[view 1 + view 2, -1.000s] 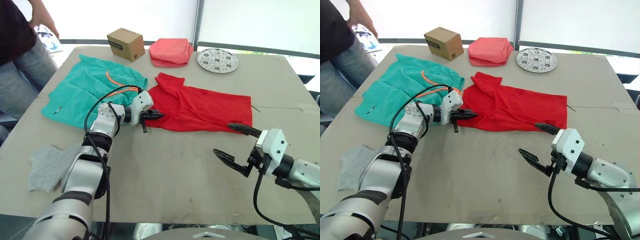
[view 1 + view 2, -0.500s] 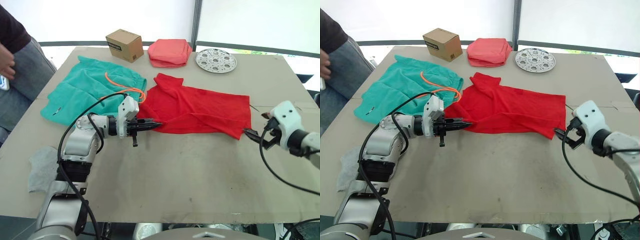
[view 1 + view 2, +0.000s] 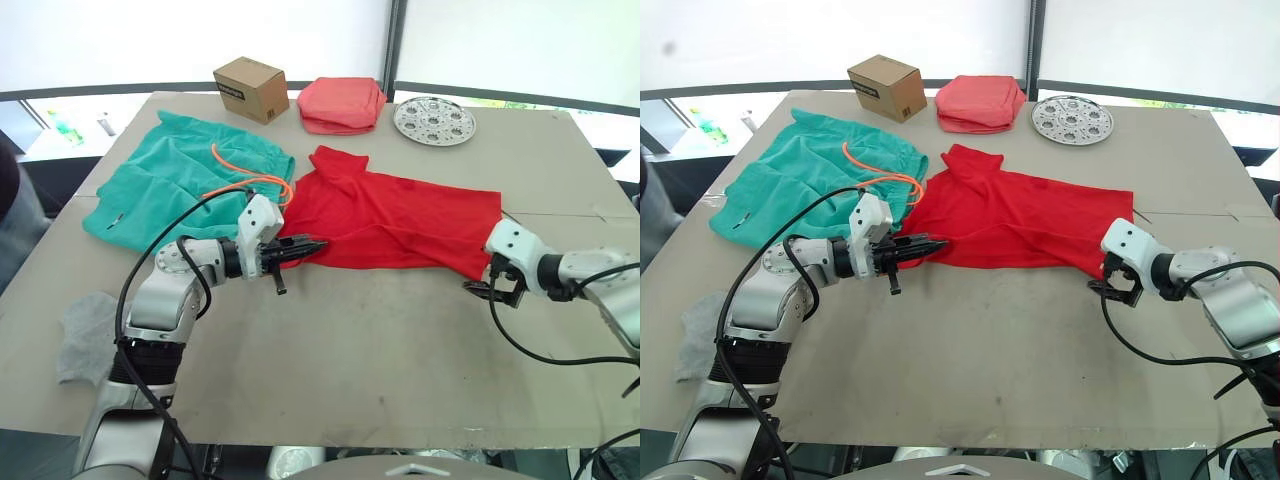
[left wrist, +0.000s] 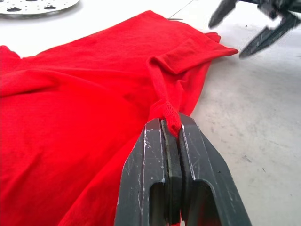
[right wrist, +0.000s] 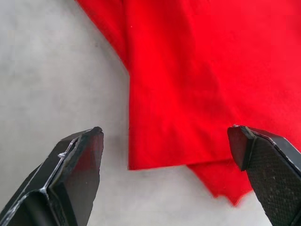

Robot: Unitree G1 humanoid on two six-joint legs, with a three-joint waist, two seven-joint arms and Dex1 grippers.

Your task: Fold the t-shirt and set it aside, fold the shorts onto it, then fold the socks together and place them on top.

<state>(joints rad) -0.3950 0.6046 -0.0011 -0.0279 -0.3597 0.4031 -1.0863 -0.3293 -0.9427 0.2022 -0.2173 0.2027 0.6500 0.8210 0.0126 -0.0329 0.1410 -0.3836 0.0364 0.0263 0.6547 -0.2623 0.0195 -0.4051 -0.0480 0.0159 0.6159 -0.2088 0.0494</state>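
Red t-shirt (image 3: 400,222) pinched by left hand (image 3: 308,246); right hand (image 3: 490,287) spread.

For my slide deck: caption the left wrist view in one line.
Left gripper shut on a pinched fold of the red t-shirt, the open right gripper near its far corner.

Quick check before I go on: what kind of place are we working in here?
Probably a lab or demo setup, not a home: clothes lie on a bare grey table beside a cardboard box and a perforated metal disc, with white panels behind.
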